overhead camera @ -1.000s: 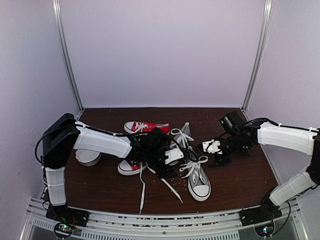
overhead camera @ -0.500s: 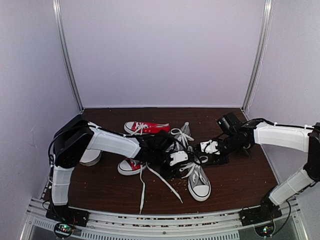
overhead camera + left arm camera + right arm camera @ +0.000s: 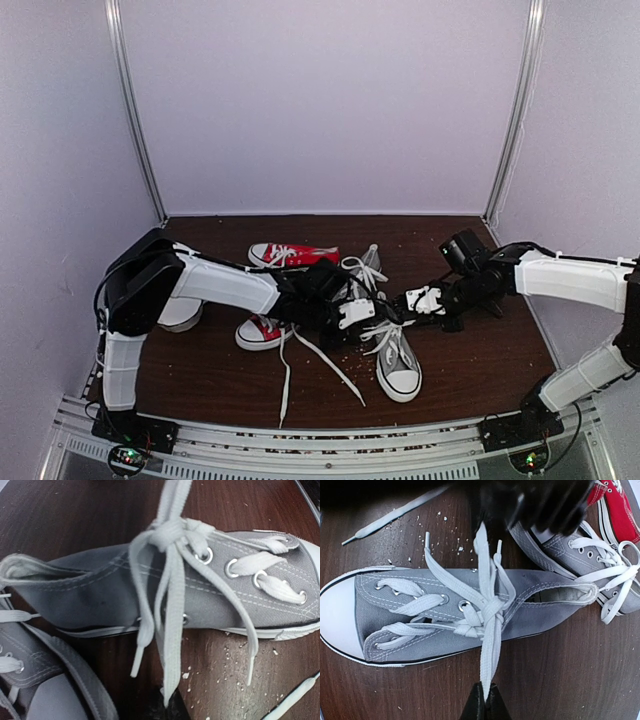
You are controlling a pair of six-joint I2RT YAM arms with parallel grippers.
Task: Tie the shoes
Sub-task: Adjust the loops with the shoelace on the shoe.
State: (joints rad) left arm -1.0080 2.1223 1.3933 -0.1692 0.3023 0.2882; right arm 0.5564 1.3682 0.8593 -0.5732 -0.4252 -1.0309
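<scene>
- A second ago both jaws stood open. Now the left gripper [image 3: 362,318] and the right gripper [image 3: 408,300] have closed, and they are nearer to each other over the near grey shoe [image 3: 400,368].
- The top view hides what they hold. The wrist views show each gripper pinching a loop of the white lace [image 3: 489,630], from opposite sides of the shoe.
- This shoe stands upright in the middle of the brown table [image 3: 480,370], toe toward the arms, with a loose knot above its eyelets.
- The second grey shoe [image 3: 365,268] lies just behind it, beside the red sneakers [image 3: 292,255].
</scene>
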